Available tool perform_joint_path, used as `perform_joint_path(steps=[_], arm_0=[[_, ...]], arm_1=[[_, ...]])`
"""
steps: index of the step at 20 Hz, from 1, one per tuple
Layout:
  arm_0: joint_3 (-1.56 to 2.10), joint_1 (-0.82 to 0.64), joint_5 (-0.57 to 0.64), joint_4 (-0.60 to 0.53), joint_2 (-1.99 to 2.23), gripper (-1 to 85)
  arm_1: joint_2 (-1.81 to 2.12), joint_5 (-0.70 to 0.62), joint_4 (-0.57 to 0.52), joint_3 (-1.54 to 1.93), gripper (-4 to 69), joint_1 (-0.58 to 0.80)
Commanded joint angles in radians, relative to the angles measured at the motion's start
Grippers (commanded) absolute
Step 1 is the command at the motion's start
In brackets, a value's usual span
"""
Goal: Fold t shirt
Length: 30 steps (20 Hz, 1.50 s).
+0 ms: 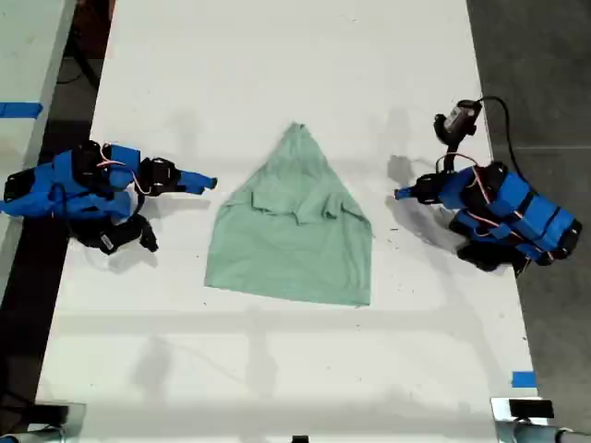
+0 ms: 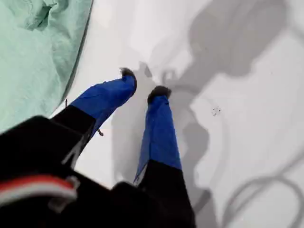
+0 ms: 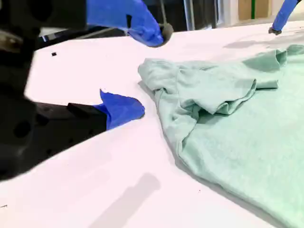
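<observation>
The pale mint-green t shirt [image 1: 294,226] lies flat and wrinkled mid-table, tapering to a point at the far end, with both sleeves folded inward. At the exterior view's right, my first gripper [image 1: 404,194] hovers beside the shirt and apart from it. Its blue fingers [image 2: 107,97] stand slightly open over bare table with nothing between them, and the shirt [image 2: 38,57] lies off to one side. My second gripper [image 1: 205,182], at the exterior view's left, points at the shirt. It [image 3: 152,71] is partly open and empty, close to the shirt's edge [image 3: 228,123].
The white table [image 1: 277,369] runs past the shirt on all sides. A blue tape mark [image 1: 524,379] sits near its front corner at the exterior view's right. A black cable and small unit [image 1: 459,118] rise behind the first arm. Another table [image 1: 23,55] stands at the exterior view's left.
</observation>
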Motion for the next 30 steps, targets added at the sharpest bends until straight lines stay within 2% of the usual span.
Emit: perform_joint_path(steps=[1, 2, 3, 4, 5, 6, 7, 9, 11, 12, 14, 15, 18, 20, 23, 25, 27, 30], arm_0=[[0.037, -0.078, 0.043, -0.003, 0.014, 17.3], [0.037, -0.083, 0.048, -0.006, 0.014, 16.4], [0.037, -0.107, 0.041, -0.028, 0.015, 15.9], [0.037, -0.12, 0.041, -0.054, 0.015, 18.9], [0.037, -0.135, 0.005, -0.06, 0.015, 21.1], [0.037, -0.138, -0.104, -0.034, 0.015, 22.4], [0.037, -0.137, -0.204, -0.012, 0.015, 32.1], [0.037, -0.144, -0.318, -0.003, 0.015, 39.6], [0.037, -0.179, -0.322, -0.003, 0.015, 43.1], [0.037, -0.187, -0.316, -0.003, 0.015, 40.8], [0.037, -0.193, -0.314, -0.003, 0.014, 40.7], [0.037, -0.196, -0.314, -0.003, 0.014, 39.9], [0.037, -0.198, -0.264, -0.002, 0.014, 37.5], [0.037, -0.204, -0.259, -0.002, 0.014, 36.9], [0.037, -0.21, -0.259, -0.002, 0.014, 36.7], [0.037, -0.202, -0.253, -0.002, 0.014, 36.0], [0.037, -0.193, -0.253, -0.002, 0.014, 35.1], [0.037, -0.189, -0.252, -0.002, 0.014, 34.4]], arm_1=[[0.014, 0.356, -0.003, 0.038, 8.5, 0.14], [0.014, 0.474, -0.003, 0.038, 8.8, 0.083], [0.014, 0.58, -0.003, 0.038, 9.5, -0.025], [0.014, 0.669, -0.008, 0.037, 9.8, -0.163], [0.014, 0.592, -0.063, 0.04, 20.5, -0.301], [0.014, 0.419, -0.074, 0.043, 28.1, -0.405], [0.014, 0.433, -0.081, 0.041, 24.7, -0.426], [0.014, 0.425, -0.117, 0.031, 1.7, -0.426], [0.008, 0.353, -0.195, -0.046, 0.9, -0.437], [-0.018, 0.351, -0.173, -0.114, 0.9, -0.457], [-0.146, 0.396, -0.107, -0.225, 8.6, -0.482], [-0.235, 0.439, -0.121, -0.249, 14.8, -0.525], [-0.618, 0.592, -0.296, -0.33, 25.3, -0.712], [-0.946, 0.709, -0.314, -0.468, 28.9, -0.778], [-1.342, 0.805, -0.362, -0.637, 30.3, -0.787], [-1.532, 0.842, -0.388, -0.738, 27.7, -0.788], [-1.58, 0.827, -0.474, -0.755, -0.5, -0.779], [-1.508, 0.676, -0.569, -0.729, -0.3, -0.732]])
